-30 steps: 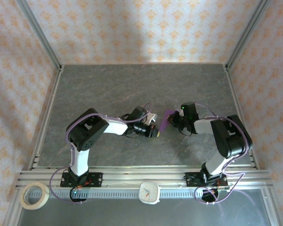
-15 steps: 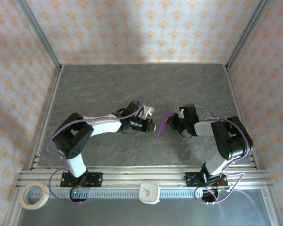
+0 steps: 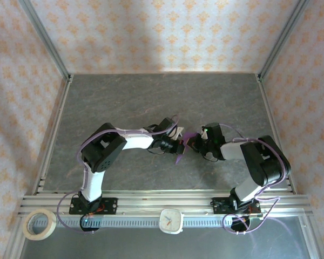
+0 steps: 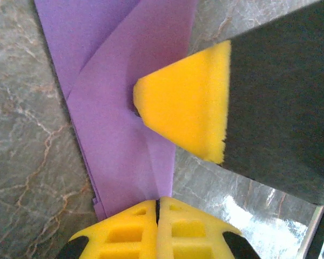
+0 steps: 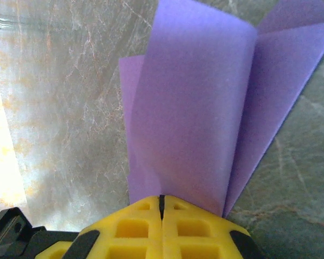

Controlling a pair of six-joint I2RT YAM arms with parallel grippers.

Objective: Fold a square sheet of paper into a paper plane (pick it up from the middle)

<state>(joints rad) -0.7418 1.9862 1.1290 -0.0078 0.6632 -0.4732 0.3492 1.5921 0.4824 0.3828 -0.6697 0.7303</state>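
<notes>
1. Over the last second the left end effector (image 3: pixel 175 144) has shifted only a little. It now meets the right end effector (image 3: pixel 193 142) near the middle of the surface (image 3: pixel 124 97).
2. The purple paper (image 3: pixel 179 156), already folded into overlapping flaps, sits between them. The right one is clamped on its edge.
3. The left one's fingers are pressed together, tips against the paper; we cannot tell whether any layer is pinched.
4. We judge this to be a crease-setting step, with the plane unfinished.
5. Bare surface lies far, left and right, and the near rail (image 3: pixel 162 200) is well apart. The tight spot is between the two tips.
</notes>
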